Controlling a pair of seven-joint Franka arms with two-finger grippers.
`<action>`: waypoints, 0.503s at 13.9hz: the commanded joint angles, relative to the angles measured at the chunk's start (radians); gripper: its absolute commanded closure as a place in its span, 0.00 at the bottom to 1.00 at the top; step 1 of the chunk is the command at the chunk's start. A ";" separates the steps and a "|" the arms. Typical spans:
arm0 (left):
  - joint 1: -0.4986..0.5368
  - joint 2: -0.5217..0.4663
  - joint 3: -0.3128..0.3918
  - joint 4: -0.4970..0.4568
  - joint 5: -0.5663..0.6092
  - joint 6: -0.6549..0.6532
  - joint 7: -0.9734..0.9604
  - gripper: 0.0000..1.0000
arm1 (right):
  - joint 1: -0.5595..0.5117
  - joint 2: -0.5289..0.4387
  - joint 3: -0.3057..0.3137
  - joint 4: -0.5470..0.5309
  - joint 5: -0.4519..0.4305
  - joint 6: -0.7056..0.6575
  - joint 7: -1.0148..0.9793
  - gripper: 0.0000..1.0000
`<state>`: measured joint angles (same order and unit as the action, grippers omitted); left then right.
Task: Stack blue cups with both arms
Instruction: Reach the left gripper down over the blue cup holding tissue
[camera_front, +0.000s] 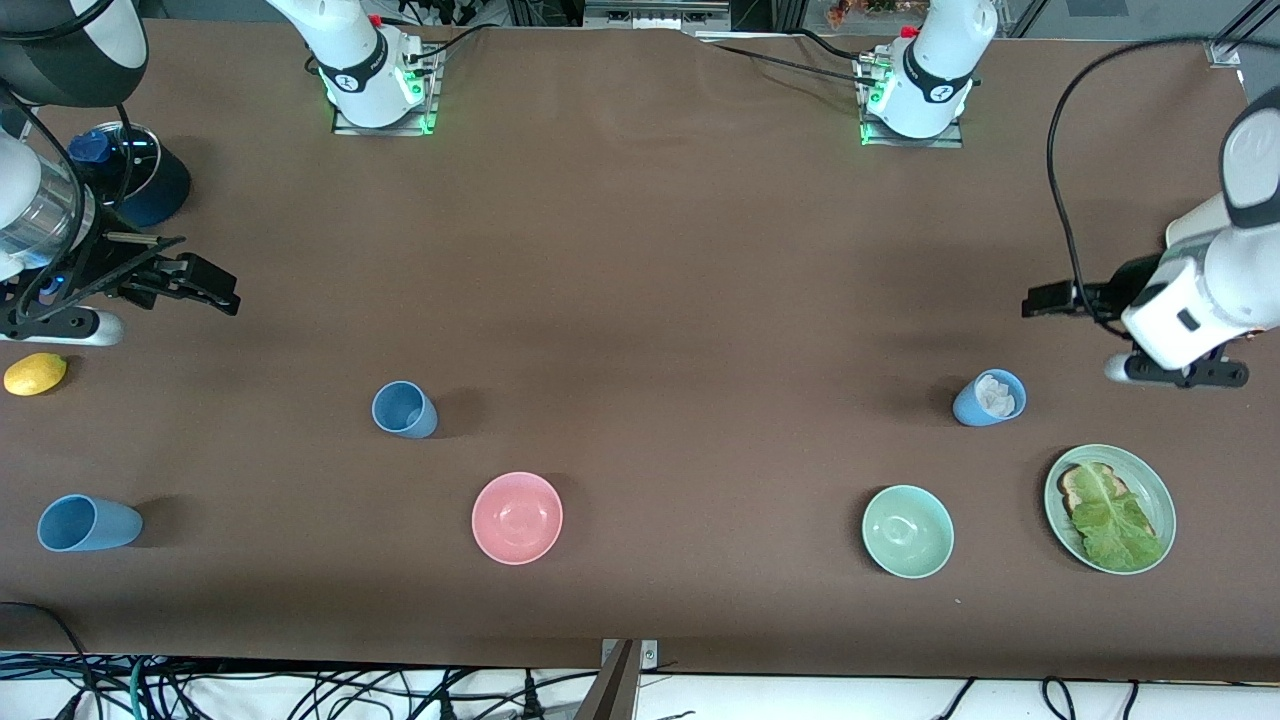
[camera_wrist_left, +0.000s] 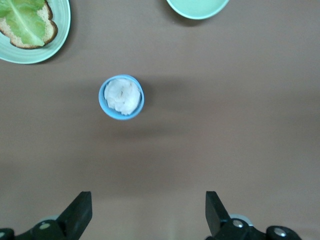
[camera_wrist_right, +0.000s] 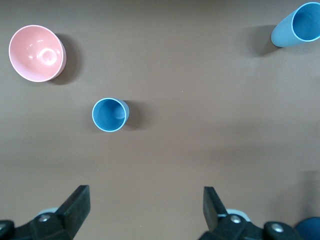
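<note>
Tools both hang released: left tool (camera_wrist_left: 145, 215) over bare brown desk (camera_front: 640, 300) near a light-blue matte tumbler holding something white (camera_wrist_left: 121, 97), mid-frame; right tool (camera_wrist_right: 145, 212) near an empty light-blue tumbler (camera_wrist_right: 109, 114). Only the front view shows the yellow lemon (camera_front: 35, 373), at its left edge.

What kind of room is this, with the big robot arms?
Probably a robot lab, set up like a pretend kitchen. Two white arms are bolted to a long brown table, loose cables hang along its edge, and dishes lie about: a light-blue cup, a pink bowl, a green plate with lettuce toast.
</note>
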<state>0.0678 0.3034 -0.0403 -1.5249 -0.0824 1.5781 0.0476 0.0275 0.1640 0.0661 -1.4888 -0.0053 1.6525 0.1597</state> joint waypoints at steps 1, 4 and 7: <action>0.007 0.002 0.009 -0.061 0.009 0.081 0.020 0.00 | -0.005 0.002 0.006 0.018 -0.001 -0.005 -0.009 0.00; 0.007 -0.001 0.026 -0.100 0.036 0.128 0.023 0.00 | -0.005 0.002 0.006 0.018 -0.001 -0.005 -0.009 0.00; 0.015 -0.003 0.045 -0.165 0.043 0.216 0.092 0.00 | -0.003 0.002 0.006 0.019 -0.001 -0.005 -0.009 0.00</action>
<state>0.0768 0.3332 -0.0092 -1.6169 -0.0561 1.7297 0.0767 0.0278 0.1640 0.0663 -1.4888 -0.0053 1.6525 0.1597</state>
